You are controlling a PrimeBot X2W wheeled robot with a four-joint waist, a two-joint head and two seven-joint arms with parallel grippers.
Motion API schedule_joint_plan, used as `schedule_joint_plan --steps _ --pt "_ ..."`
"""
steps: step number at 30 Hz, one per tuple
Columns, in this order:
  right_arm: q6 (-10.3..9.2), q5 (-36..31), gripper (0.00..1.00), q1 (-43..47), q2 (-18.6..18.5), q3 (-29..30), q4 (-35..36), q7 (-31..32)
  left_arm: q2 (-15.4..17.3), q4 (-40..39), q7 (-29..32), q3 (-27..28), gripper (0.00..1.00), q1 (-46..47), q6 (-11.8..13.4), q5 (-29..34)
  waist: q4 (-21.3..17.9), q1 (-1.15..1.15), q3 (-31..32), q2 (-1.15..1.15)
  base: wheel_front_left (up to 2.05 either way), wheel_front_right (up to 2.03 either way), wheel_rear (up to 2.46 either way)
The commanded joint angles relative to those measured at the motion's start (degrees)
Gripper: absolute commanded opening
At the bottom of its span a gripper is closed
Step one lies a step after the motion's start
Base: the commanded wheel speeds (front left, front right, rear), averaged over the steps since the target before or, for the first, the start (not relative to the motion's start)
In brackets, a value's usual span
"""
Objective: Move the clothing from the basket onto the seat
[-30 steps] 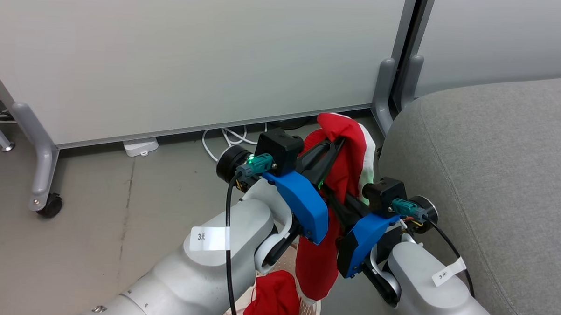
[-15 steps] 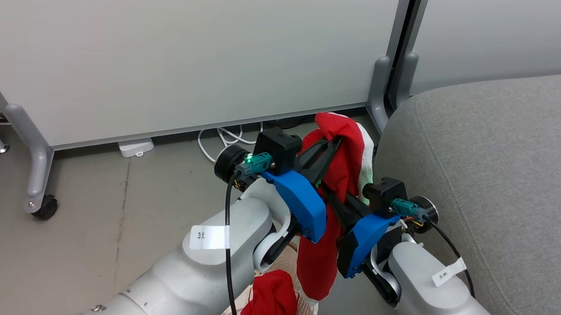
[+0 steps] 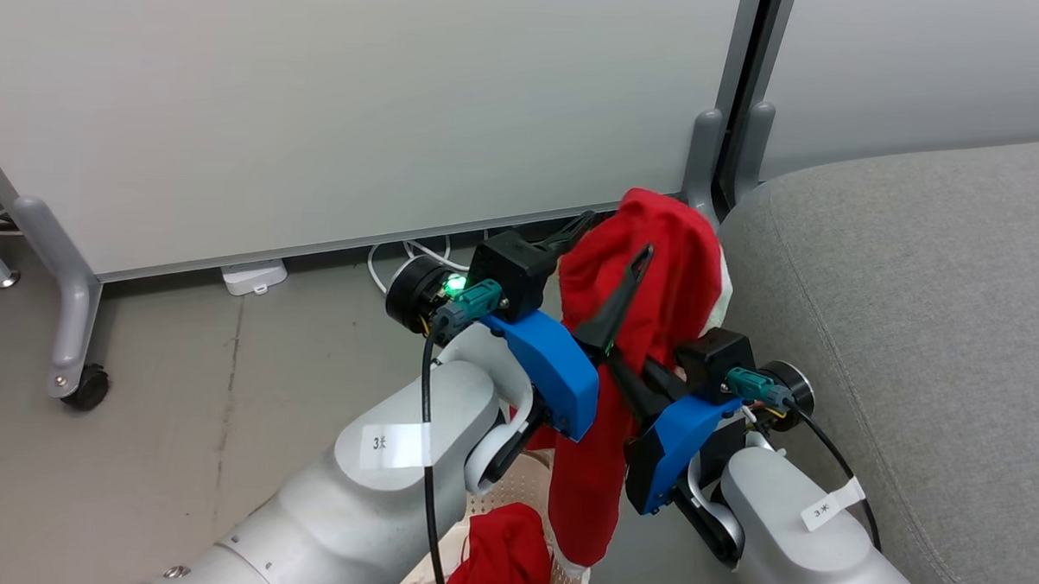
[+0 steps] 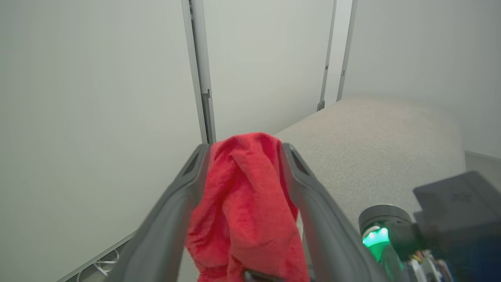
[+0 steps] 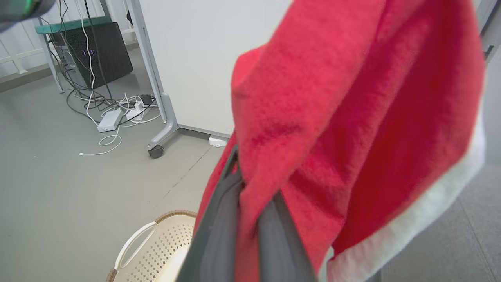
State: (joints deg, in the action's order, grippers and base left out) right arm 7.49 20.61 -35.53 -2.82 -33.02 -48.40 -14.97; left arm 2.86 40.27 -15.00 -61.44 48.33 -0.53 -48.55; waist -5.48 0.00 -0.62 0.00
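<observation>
A red garment with white trim hangs in the air beside the grey seat, its tail dangling over the basket. My right gripper is shut on it, fingers pinching the cloth in the right wrist view. My left gripper is open, its two fingers spread with the red cloth bunched loosely between them. A second red garment lies in the basket. The seat is just beyond the left fingers.
Pale partition panels on grey castor legs stand behind. Cables and a white power strip lie on the floor at their foot. A black box with more cables stands further off.
My left gripper's fingers have spread apart from shut. The held garment's upper part has spread a little toward the seat. The right gripper keeps its hold.
</observation>
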Motion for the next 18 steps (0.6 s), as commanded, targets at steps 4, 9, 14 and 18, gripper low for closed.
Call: schedule_joint_plan --steps 4,9,14,18 --pt "0.01 -1.06 0.0 0.61 -0.13 1.14 0.64 -0.33 0.04 -0.57 -0.27 3.19 1.0 -2.18 0.3 2.33 0.35 0.0 -0.04 0.0 0.0 0.0 0.0" --pt "0.01 -3.08 0.0 1.71 -0.13 3.83 1.84 -0.32 1.84 -3.93 -0.23 9.62 1.0 -7.0 0.24 7.12 0.76 0.0 -0.25 0.0 0.0 0.0 0.0" --pt "0.01 -4.37 0.0 2.81 -0.13 6.3 3.35 -0.3 4.32 -9.88 -0.22 16.39 1.0 -14.78 0.25 13.53 0.99 0.0 -0.47 0.0 0.0 0.0 0.0" --pt "0.01 -5.31 0.0 3.61 -0.13 7.8 4.59 -0.29 5.74 -13.58 -0.22 21.48 1.0 -20.8 -0.39 18.2 1.22 0.0 -0.66 0.0 0.0 0.0 0.0"
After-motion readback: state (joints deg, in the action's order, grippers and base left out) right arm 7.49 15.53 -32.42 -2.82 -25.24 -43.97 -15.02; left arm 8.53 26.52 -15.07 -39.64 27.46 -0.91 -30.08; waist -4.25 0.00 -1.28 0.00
